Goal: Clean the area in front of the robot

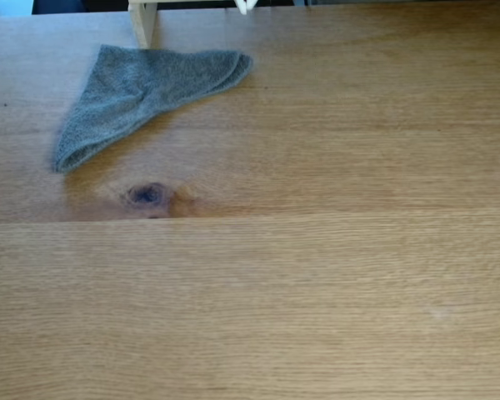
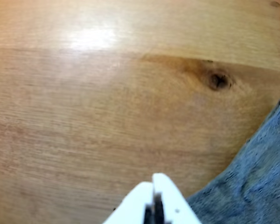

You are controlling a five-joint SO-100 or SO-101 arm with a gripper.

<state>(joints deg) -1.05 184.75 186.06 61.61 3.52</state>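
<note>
Fixed view, near to far. The near part of the desk (image 1: 300, 317) is bare light-brown oak with horizontal grain; a plank seam runs across it at about mid-height of the view. Just beyond that seam, left of centre, sits a dark oval knot (image 1: 147, 195) ringed by a darker amber stain. Beyond the knot, at upper left, lies a grey cloth (image 1: 137, 92), folded into a rough triangle: its narrow end points toward the near left, its broad rounded end reaches to the right. The cloth lies flat on the desk, near the knot but apart from it. At the far edge, a pale wooden post (image 1: 142, 22) stands upright directly behind the cloth; whether the two touch cannot be told. To the right of the post, two small white tips of the gripper (image 1: 247, 6) enter from the top edge, well clear of the cloth.

Wrist view. The gripper (image 2: 155, 183) enters from the bottom edge, white, its two fingers (image 2: 170, 198) pressed together with only a thin dark slit between them; it holds nothing. It hangs above the desk; contact with the surface cannot be confirmed. Just beside it, at lower right, is a corner of the cloth (image 2: 252, 184), not between the fingers. Farther on, at upper right, is the knot (image 2: 218, 80), with a seam running past it. A bright glare patch sits on the wood at upper left.
</note>
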